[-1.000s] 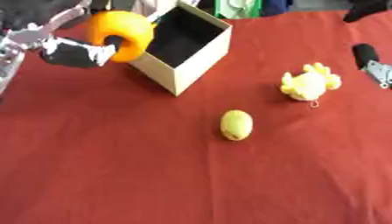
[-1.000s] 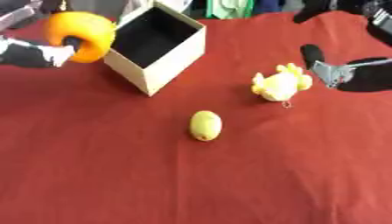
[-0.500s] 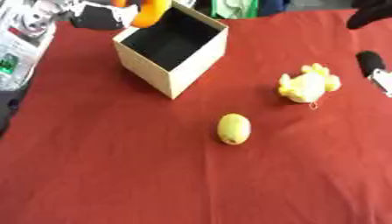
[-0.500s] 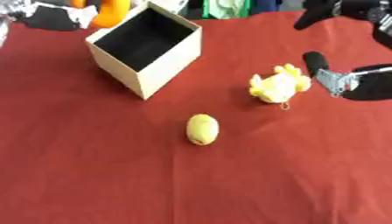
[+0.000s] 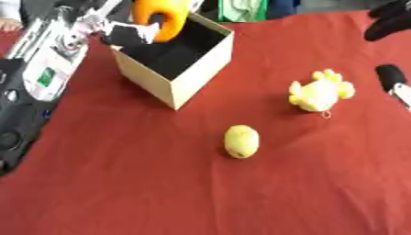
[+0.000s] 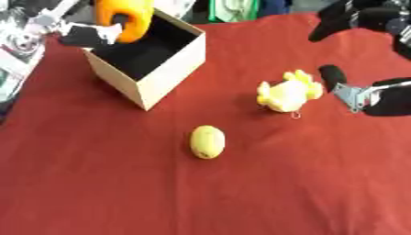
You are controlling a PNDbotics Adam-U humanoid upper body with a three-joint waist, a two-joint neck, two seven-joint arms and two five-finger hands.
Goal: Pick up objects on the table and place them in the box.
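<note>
An open cardboard box with a dark inside stands at the back left of the red table. My left hand is shut on an orange round object and holds it over the box's far left rim. A yellow oval fruit lies in the middle of the table. Right of it lies a yellow plush toy. My right hand hovers open just right of the plush toy, one finger pointing up, touching nothing.
The red cloth covers the table; its front half holds nothing but the fruit. My left arm's silver and black links run along the left edge. Green fabric shows beyond the far edge.
My left hand has carried the orange object from the box's left side slightly down and rightward over the box opening. The camera has shifted a little. The fruit and plush toy stayed put.
</note>
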